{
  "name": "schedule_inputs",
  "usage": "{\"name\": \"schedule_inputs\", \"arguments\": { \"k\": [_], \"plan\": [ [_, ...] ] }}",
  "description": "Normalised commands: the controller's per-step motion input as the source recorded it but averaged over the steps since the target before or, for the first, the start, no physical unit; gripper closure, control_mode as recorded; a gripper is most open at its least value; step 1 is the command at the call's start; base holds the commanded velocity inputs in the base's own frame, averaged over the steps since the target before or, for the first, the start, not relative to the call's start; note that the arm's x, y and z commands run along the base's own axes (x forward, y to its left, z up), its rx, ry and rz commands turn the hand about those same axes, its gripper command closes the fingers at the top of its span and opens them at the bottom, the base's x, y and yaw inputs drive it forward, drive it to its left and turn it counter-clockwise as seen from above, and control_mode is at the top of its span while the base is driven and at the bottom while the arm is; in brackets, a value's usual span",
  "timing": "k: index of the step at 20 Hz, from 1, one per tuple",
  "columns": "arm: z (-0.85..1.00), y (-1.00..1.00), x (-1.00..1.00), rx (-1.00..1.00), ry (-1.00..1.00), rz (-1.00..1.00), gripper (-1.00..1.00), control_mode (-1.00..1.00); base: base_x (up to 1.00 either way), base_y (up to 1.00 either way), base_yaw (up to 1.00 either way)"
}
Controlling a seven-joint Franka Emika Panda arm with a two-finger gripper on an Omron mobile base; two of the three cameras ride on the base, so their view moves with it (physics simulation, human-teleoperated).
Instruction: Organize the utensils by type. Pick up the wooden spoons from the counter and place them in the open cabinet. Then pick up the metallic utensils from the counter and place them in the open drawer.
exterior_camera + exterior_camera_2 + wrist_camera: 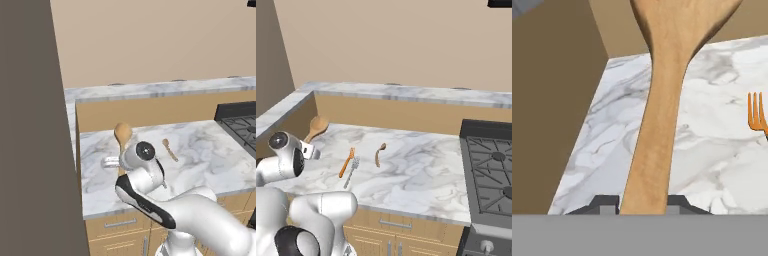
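Left base view
Desk (210, 150): one white-and-grey marbled top over light-wood fronts; a raised ledge runs behind it.
Big spoon (122, 134): one, its oval bowl lifted above the desk's back left part, the handle running down behind the arm's wrist.
Small spoon (170, 149): one, pale and curved, lying flat mid-desk, well apart from the big spoon.
Stove (241, 120): one dark cooktop at the desk's right edge.
Tool: hidden behind the wrist here; I cannot tell its state from this side.

Right base view
Big spoon (316, 127): bowl up near the desk's back left corner, handle slanting down toward the wrist.
Orange fork (347, 162): one, lying slantwise toward the front left of the desk (421, 175).
Metal fork (352, 170): one, slim and silver-grey, just beside the orange fork on its right, nearly parallel.
Small spoon (378, 154): one, right of both forks, near them but apart.
Stove (491, 170): at the right edge.
Count: two wooden spoons, two forks.

Hand view
Tool (643, 204): its two dark tips pinch the big spoon's handle between them.
Big spoon (662, 110): handle rises from the tips to the bowl at the top, held off the desk (712, 150).
Orange fork (757, 112): its tines lie at the right edge, on the marble.
Side wall (552, 100): brown panel along the desk's left edge.
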Motion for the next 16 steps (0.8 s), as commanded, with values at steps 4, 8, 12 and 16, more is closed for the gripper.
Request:
{"name": "schedule_inputs", "arguments": {
  "k": [4,8,12,16],
  "plan": [
    [1.0,-0.33,-0.32,-0.02,0.0,-0.27,1.0,-1.0,0.0,0.0,0.0],
    [0.78,-0.62,-0.29,-0.01,0.07,-0.36,1.0,-1.0,0.0,0.0,0.0],
    [0.59,-0.86,-0.21,0.01,0.15,-0.38,1.0,-1.0,0.0,0.0,0.0],
    [0.2,-1.0,-0.23,0.06,0.15,-0.32,1.0,-1.0,0.0,0.0,0.0]
  ]
}}
